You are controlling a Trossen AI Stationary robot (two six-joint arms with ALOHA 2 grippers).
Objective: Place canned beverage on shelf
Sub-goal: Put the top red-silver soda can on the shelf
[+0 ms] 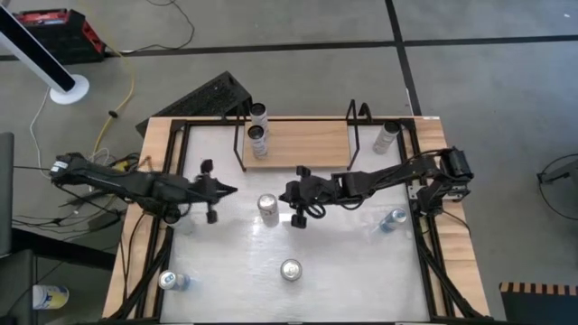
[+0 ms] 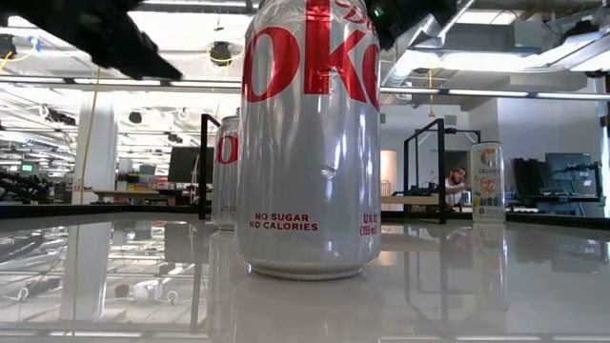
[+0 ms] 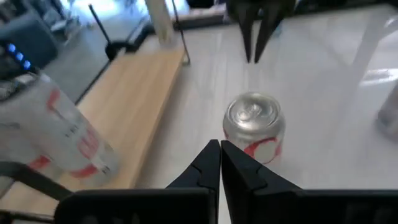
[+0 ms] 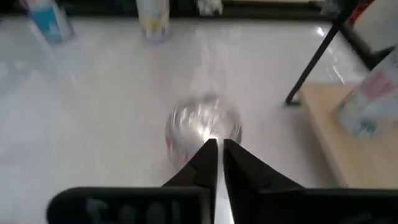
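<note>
The shelf [image 1: 302, 143], a light-wood board in a black wire frame, stands at the table's far middle. Two cans [image 1: 259, 113] [image 1: 258, 140] stand at its left end. A silver and red can [image 1: 267, 208] stands upright on the white tabletop at the centre. My left gripper [image 1: 233, 190] is shut, to the can's left and apart from it; its wrist view shows the can [image 3: 254, 127] just beyond the fingertips [image 3: 220, 149]. My right gripper [image 1: 284, 193] is shut, just to the can's right; its wrist view shows the can [image 4: 202, 127] behind its tips.
Another silver and red can [image 1: 290, 269] stands near the front edge and looms large in the low view [image 2: 310, 143]. A can [image 1: 386, 135] stands right of the shelf. A can [image 1: 172, 281] stands at the front left. A can stands at the right.
</note>
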